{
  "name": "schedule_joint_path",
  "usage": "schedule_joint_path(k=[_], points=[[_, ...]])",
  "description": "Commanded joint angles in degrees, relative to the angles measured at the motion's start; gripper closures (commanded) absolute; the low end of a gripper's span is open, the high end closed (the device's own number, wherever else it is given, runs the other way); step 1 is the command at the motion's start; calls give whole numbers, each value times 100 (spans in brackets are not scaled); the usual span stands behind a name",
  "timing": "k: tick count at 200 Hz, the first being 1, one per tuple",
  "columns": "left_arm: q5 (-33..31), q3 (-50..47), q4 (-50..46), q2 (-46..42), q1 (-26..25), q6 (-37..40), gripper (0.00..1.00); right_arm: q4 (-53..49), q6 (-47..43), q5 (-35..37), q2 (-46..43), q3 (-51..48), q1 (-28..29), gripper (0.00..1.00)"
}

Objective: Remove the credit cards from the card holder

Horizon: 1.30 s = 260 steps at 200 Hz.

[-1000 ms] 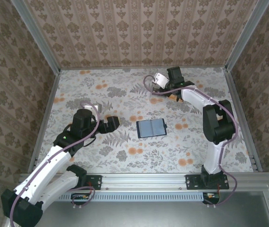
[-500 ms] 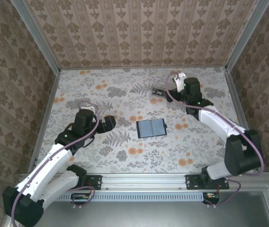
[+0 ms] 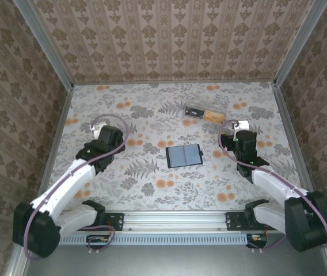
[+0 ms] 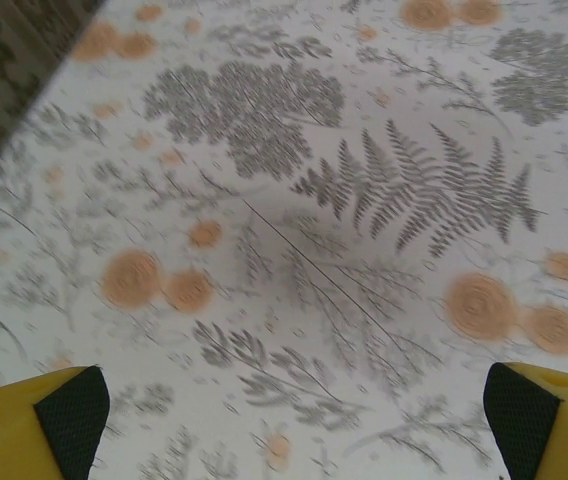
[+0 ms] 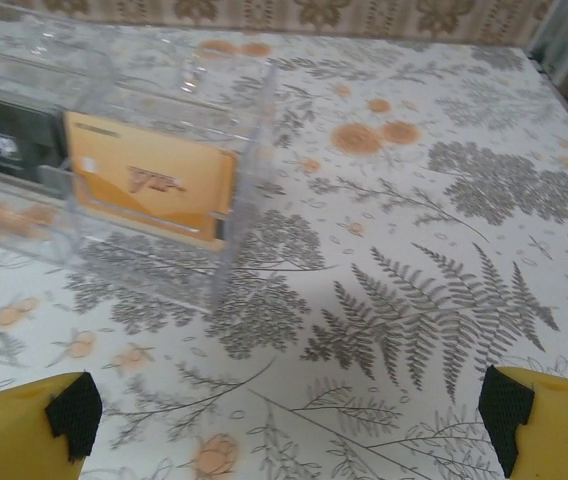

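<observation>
Left gripper point(image 4: 296, 415) hanging released over the floral bench point(image 3: 152, 190), left of centre, jaws spread wide, gripping nothing. Card holder point(image 3: 185, 155) lying opened flat at bench centre, long axis running toward left and right edges. It is sitting rightward of the left gripper and leftward of the right one, right arm looking nearer. Cards possibly sitting inside; too small to tell. Clear box point(image 3: 206, 113) resting nearer the far edge, orange card point(image 5: 149, 185) standing inside. Right gripper point(image 5: 291, 412) gaping empty, facing that box. Patterned wallpaper point(image 3: 163, 40) enclosing three sides.

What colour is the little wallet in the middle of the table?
The card holder looks dark bluish-grey, clearest in the top view.
</observation>
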Motion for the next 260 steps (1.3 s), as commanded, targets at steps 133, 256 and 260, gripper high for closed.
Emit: schedule_joint_path(k=[133, 256, 260], points=[[316, -1456, 6326, 2291, 2190, 2656, 0, 3639, -212, -552, 2259, -322, -696, 0], [2093, -2157, 7963, 2602, 2291, 3267, 0, 3268, -144, -516, 2279, -106, -740, 0], [2092, -2155, 7962, 2606, 2293, 3270, 0, 3276, -144, -517, 2274, -105, -740, 0]])
